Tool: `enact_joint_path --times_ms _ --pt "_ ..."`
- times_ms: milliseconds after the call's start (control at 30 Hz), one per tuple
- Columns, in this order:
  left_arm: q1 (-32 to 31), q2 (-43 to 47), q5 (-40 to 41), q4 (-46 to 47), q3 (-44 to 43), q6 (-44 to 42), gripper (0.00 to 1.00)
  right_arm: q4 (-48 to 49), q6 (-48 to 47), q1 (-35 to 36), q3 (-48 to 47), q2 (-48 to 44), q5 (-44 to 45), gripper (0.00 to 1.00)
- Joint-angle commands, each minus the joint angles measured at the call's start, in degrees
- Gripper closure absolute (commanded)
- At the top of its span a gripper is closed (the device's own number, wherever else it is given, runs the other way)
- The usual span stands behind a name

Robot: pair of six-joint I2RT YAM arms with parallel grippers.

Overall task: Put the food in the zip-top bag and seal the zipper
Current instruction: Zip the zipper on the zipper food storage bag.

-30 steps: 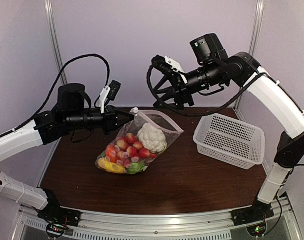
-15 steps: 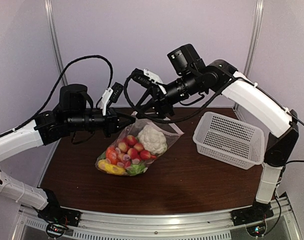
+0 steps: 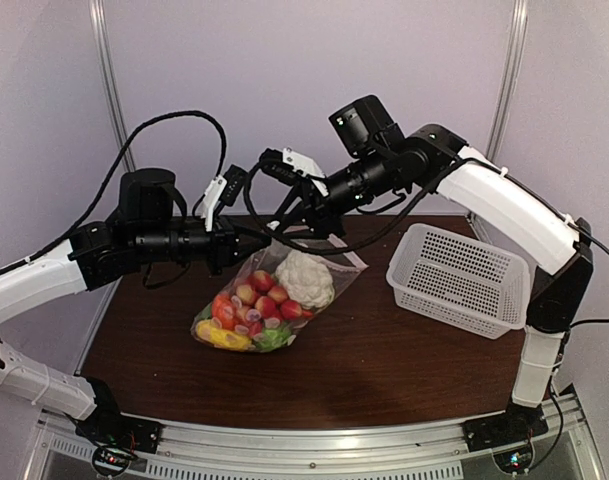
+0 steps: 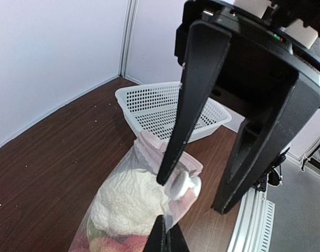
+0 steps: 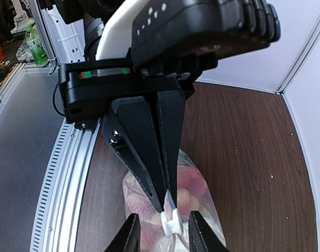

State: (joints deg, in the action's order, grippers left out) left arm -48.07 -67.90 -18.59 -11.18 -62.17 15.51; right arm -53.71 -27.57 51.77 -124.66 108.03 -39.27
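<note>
I find my left hand [image 3: 252, 238] clenched on the mouth of the zip-top bag [image 3: 329, 262]. My right hand [image 5: 166, 234] stands released, straddling the white slider [image 5: 172, 223].

- Left arm [image 3: 44, 275] extends level from the left edge toward centre frame. The left gripper [image 5: 164, 195] has its fingers pressed together, pinching the zip-top bag [image 3: 336, 262] at its edge.
- Right arm [image 3: 504, 205] arches in from the right. The right gripper [image 5: 165, 237] meets the left tip to tip, its jaws apart.

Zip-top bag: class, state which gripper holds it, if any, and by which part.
The left gripper pinches the zip-top bag at its mouth edge, beside the white slider. The right gripper straddles that slider, jaws apart, gripping nothing.
</note>
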Motion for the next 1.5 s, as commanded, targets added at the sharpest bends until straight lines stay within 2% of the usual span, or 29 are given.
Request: enact_joint_path --times_ms 0,467,500,533,600,1000,1167,1467 --pt "-0.3 0.8 0.5 3.8 -1.7 -0.7 1.0 0.8 -1.3 0.2 1.4 -1.3 2.7 0.69" --pt "-0.2 0.2 0.8 3.8 -1.5 -1.0 1.0 1.4 -1.7 0.2 1.8 -1.5 3.1 0.93" --pt "-0.3 0.0 1.1 3.7 -1.7 -1.1 0.95 1.3 -1.9 0.1 1.8 -1.5 3.1 0.94" --pt "-0.2 -0.3 1.2 3.5 -2.0 -1.4 0.9 1.2 -2.0 0.2 1.8 -1.7 3.0 0.94" --pt "-0.3 -0.8 1.1 3.4 -2.6 -2.1 0.88 0.7 -2.2 0.1 1.6 -1.7 3.0 0.95" --pt "-0.3 -3.5 -0.8 2.0 -5.2 -4.3 1.0 0.2 -2.4 0.2 1.6 -2.3 2.9 0.96" --pt "-0.3 -2.6 -0.7 1.9 -5.1 -4.6 1.0 -0.4 -3.1 0.0 1.6 -1.7 4.6 0.99" --pt "-0.2 4.2 6.9 3.9 -2.1 -4.5 1.0 -2.7 -4.4 -3.0 3.4 -0.5 7.0 0.99"
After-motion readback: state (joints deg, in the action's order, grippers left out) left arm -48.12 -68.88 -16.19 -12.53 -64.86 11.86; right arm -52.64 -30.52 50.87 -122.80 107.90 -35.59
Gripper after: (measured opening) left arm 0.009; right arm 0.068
